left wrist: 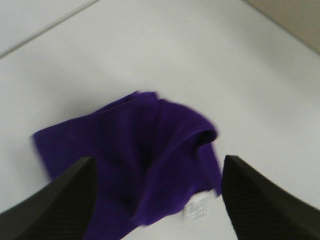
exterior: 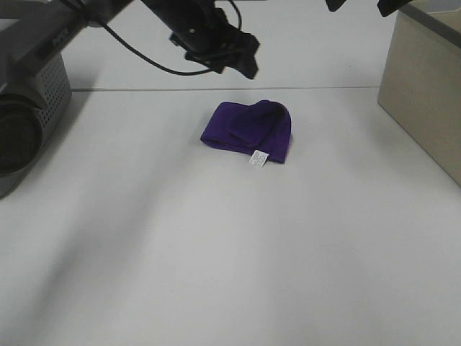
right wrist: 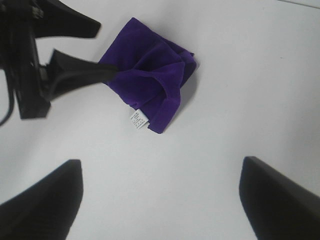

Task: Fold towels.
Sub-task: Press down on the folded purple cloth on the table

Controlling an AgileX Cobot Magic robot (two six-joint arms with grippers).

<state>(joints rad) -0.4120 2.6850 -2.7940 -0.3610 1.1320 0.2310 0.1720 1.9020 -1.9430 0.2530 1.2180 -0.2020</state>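
Note:
One deep purple towel [exterior: 248, 130] lies crumpled in a loose heap on the white table, with its small white tag [exterior: 258, 158] at the near edge. It also shows in the left wrist view [left wrist: 145, 150] and the right wrist view [right wrist: 147, 75]. My left gripper [exterior: 253, 58] is open and empty, hovering above the towel's far-left side; its fingers [right wrist: 80, 72] reach over the cloth without holding it. My right gripper [exterior: 360, 3] is open and empty, high above the table to the towel's far right, and only its fingertips [exterior: 392, 6] show in the high view.
A beige box [exterior: 425, 86] stands at the right edge of the table. A grey laundry basket [exterior: 29, 108] sits at the far left. A seam line [exterior: 144, 89] crosses the table behind the towel.

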